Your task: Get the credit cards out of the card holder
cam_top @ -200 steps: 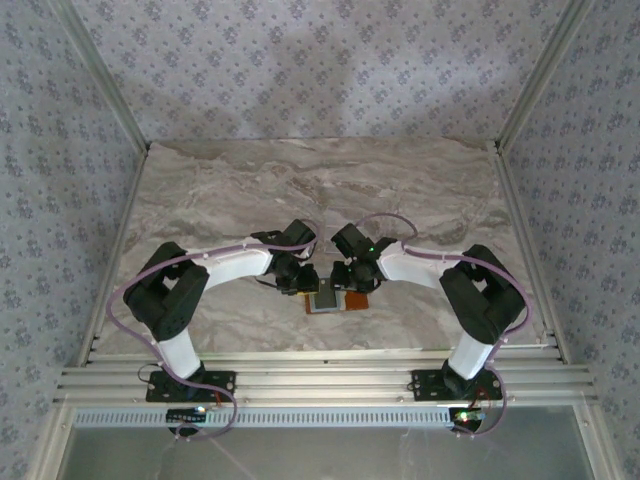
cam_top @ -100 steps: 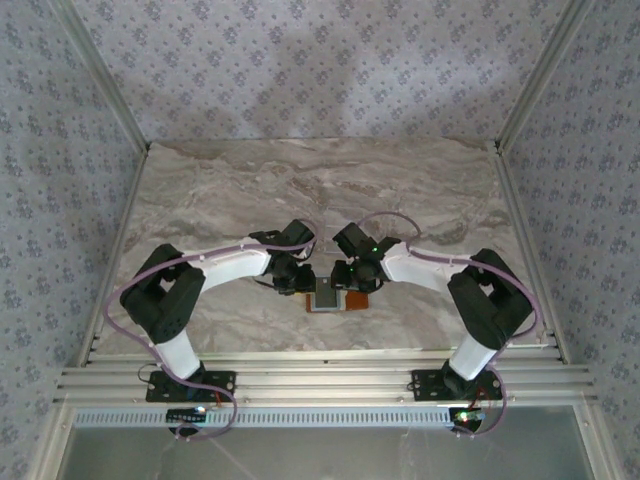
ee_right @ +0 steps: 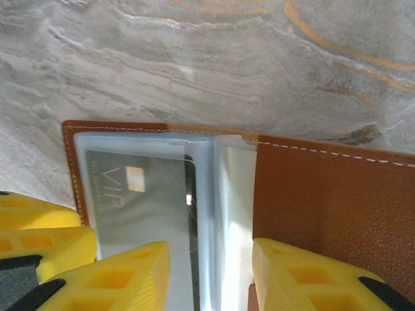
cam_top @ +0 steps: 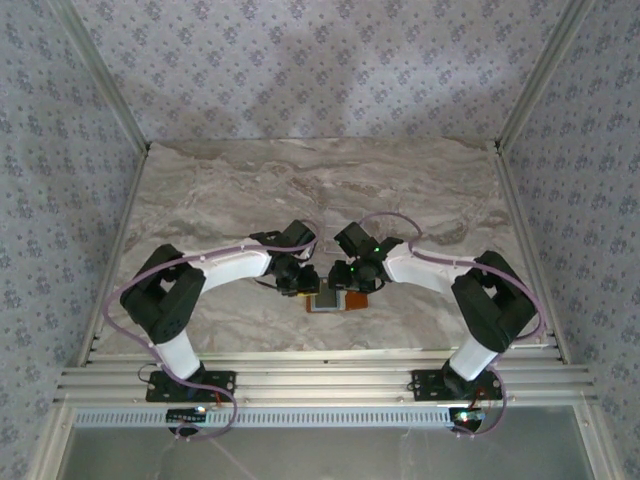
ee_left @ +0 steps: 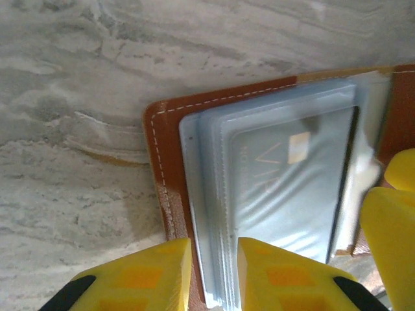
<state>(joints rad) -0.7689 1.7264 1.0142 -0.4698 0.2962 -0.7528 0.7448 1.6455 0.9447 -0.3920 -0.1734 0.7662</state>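
Since a second ago our right arm has swung its elbow out toward the table's right side and hardly moved its wrist, while our left arm has kept its place.

Our left pincer (ee_left: 214,249) has its two yellow fingers nearly together. The near edge of the clear sleeves (ee_left: 207,194) runs into the narrow gap between them, so it seems to be pinching that edge, though the contact itself lies at the bottom of the wrist view and we cannot be sure. Our right pincer (ee_right: 211,253) stands open, with its fingers well apart on either side of a sleeve's edge, and we see nothing gripped between them. One of its yellow fingers shows at the right edge of the left wrist view.

Between the two pincers lies the card holder (ee_right: 324,194), orange-brown leather with white stitching, spread open and flat. A grey credit card (ee_left: 285,188) with a small gold chip and the letters VIP is inside one clear sleeve, lying over the holder's left half.

From above, the holder sits on the marble-patterned table (cam_top: 250,190) near its front edge, about midway between the two arm bases. Both wrists meet over it.
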